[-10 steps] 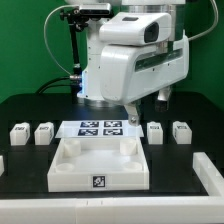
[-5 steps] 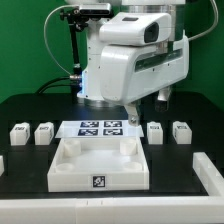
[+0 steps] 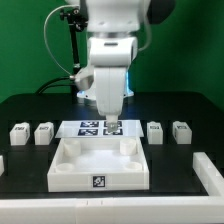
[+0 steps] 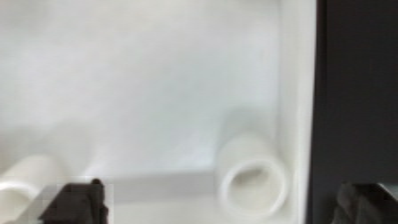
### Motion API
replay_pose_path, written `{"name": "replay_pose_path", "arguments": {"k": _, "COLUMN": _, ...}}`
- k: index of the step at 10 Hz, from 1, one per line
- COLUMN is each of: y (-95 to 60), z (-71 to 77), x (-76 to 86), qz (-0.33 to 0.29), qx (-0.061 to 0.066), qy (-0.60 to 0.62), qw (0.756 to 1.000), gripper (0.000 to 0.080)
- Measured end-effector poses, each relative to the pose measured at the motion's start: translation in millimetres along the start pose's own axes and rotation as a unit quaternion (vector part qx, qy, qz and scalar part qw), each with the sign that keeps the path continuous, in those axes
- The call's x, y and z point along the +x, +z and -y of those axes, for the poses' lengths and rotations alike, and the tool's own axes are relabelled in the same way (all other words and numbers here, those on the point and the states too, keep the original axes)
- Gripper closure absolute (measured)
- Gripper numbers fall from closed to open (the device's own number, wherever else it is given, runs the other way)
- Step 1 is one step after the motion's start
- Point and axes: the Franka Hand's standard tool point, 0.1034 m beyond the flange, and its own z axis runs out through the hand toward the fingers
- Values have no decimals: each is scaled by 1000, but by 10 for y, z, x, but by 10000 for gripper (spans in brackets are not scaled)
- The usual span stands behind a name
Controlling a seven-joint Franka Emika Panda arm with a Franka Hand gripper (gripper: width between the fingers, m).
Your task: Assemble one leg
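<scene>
Four legs stand in a row on the black table: two at the exterior view's left (image 3: pixel 19 133) (image 3: pixel 44 132) and two at its right (image 3: pixel 155 131) (image 3: pixel 181 130). Each is a small white block with a marker face. My gripper (image 3: pixel 112 124) hangs over the back edge of the large white tray-like piece (image 3: pixel 62 172), apart from every leg. In the wrist view the gripper (image 4: pixel 222 205) is open and empty. Its dark fingertips (image 4: pixel 75 200) stand wide apart over the white piece, with a round corner socket (image 4: pixel 249 180) between them. No leg shows in the wrist view.
The marker board (image 3: pixel 92 127) lies behind the tray-like piece, partly hidden by the gripper. Further white parts sit at the left edge (image 3: pixel 2 163) and front right (image 3: pixel 210 170) of the exterior view. A black stand with cables (image 3: pixel 72 50) rises at the back left.
The arm has swung from the exterior view's right to the centre and turned. The gripper has come down over the back edge of the tray-like piece. The legs have not moved.
</scene>
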Motion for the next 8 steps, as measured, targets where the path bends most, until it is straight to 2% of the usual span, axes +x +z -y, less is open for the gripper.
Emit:
{"name": "replay_pose_path", "arguments": {"k": 1, "y": 204, "z": 86, "x": -72, "qz": -5, "qx": 1, "qy": -50, "qw": 999, "gripper": 150}}
{"name": "replay_pose_path", "arguments": {"k": 3, "y": 543, "z": 153, "x": -203, "qz": -14, "qx": 7, "qy": -43, "qw": 999, "gripper": 150}}
{"name": "replay_pose_path", "arguments": {"k": 5, "y": 559, "z": 138, "x": -232, "qz": -15, "qx": 7, "qy": -35, "qw": 999, "gripper": 150}}
{"name": "replay_pose_path", "arguments": {"k": 6, "y": 567, "z": 144, "x": -234, "qz": -15, "qx": 8, "qy": -35, "qw": 999, "gripper": 241}}
{"name": "replay_pose_path", "arguments": {"k": 7, "y": 572, "z": 148, "x": -239, "qz": -15, "qx": 8, "qy": -34, "qw": 999, "gripper": 241}}
{"name": "replay_pose_path", "arguments": {"k": 8, "y": 573, "z": 149, "x": -242, "qz": -15, "qx": 9, "qy": -34, "qw": 999, "gripper": 414}}
